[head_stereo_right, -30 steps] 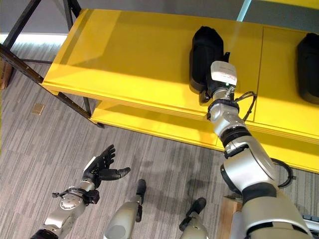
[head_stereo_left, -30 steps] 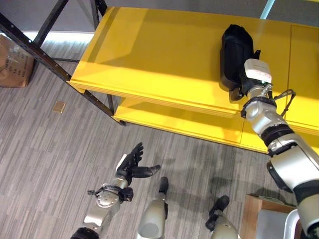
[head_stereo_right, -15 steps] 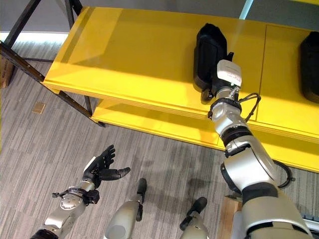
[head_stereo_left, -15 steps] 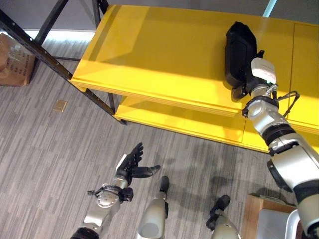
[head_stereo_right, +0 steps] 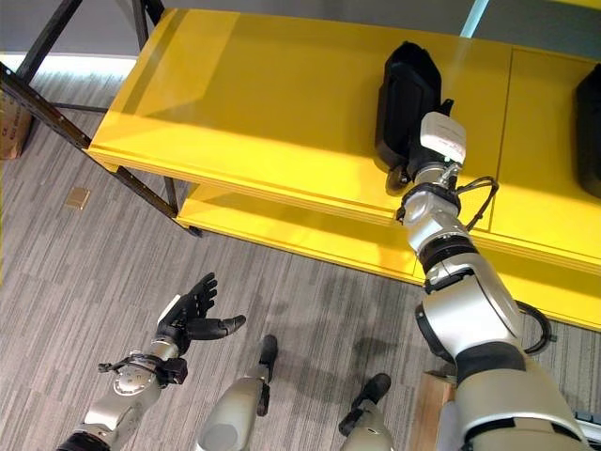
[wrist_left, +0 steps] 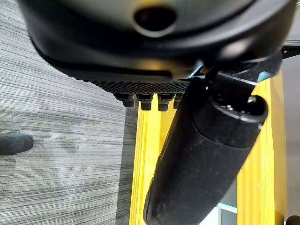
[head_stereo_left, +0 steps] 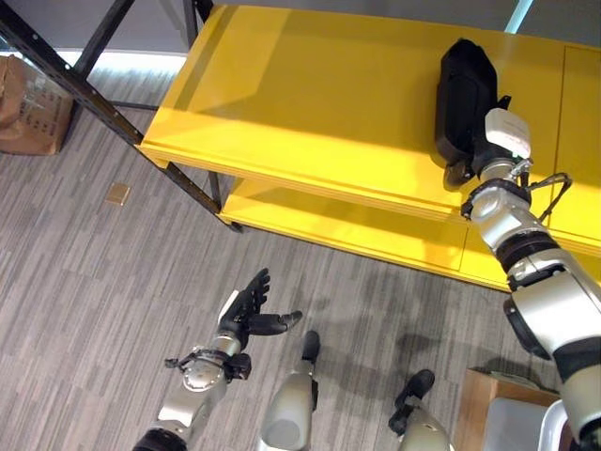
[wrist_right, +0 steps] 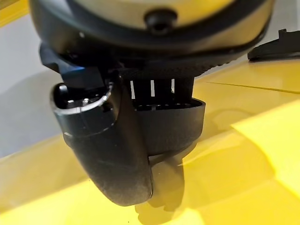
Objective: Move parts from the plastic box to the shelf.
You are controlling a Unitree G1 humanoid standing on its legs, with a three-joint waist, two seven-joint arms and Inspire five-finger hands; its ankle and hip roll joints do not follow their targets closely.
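Down low over the grey floor, the left hand (head_stereo_left: pixel 246 310) hangs with fingers spread, holding nothing. Up on the yellow shelf (head_stereo_left: pixel 310 103), the right hand (head_stereo_left: pixel 467 167) clasps the black part (head_stereo_left: pixel 464 94) lying there.

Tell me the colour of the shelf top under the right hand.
Bright yellow; the shelf shows best in the right eye view, right hand on it.

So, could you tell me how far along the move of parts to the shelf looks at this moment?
Done: another black part already lies further along the yellow shelf. In hand: the right hand is on a black part resting on the shelf top; its fingers are hidden behind the part, so release isn't confirmed. The left hand hangs open and empty above the floor. Left: letting go and fetching more.
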